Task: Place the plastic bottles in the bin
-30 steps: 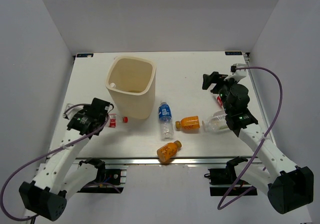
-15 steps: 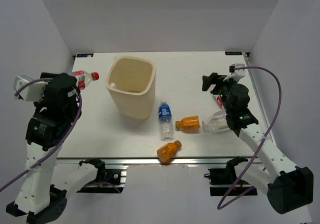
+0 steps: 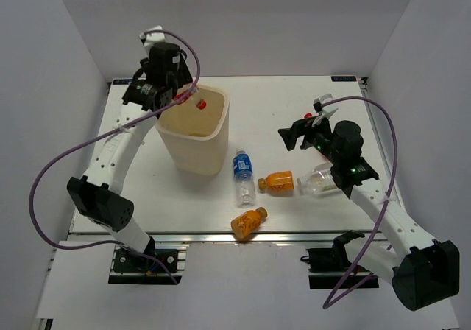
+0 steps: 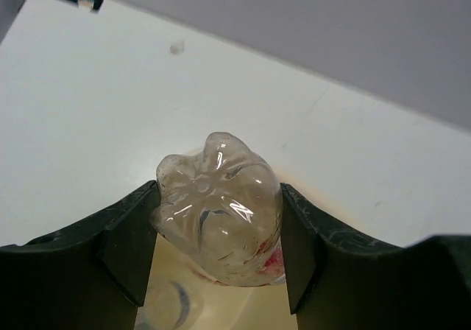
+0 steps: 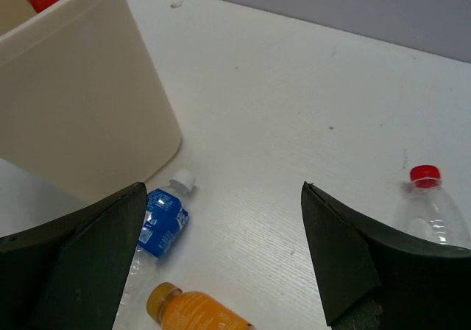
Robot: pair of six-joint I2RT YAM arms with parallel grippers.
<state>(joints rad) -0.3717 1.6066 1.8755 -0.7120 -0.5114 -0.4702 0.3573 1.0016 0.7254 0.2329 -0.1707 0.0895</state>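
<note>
My left gripper is shut on a clear red-capped plastic bottle and holds it tilted above the cream bin. In the left wrist view the bottle's base sits between the two fingers, with the bin's inside below it. On the table lie a blue-label bottle, two orange bottles and a larger clear bottle. My right gripper hangs open above the table, right of the bin. Its wrist view shows another red-capped bottle.
A white-capped bottle lies inside the bin. The right arm's purple cable loops over the table's right side. Grey walls stand around the table on three sides.
The left arm has swung up from the table's left side to above the bin, carrying the red-capped bottle. The right gripper has shifted a little to the left.
</note>
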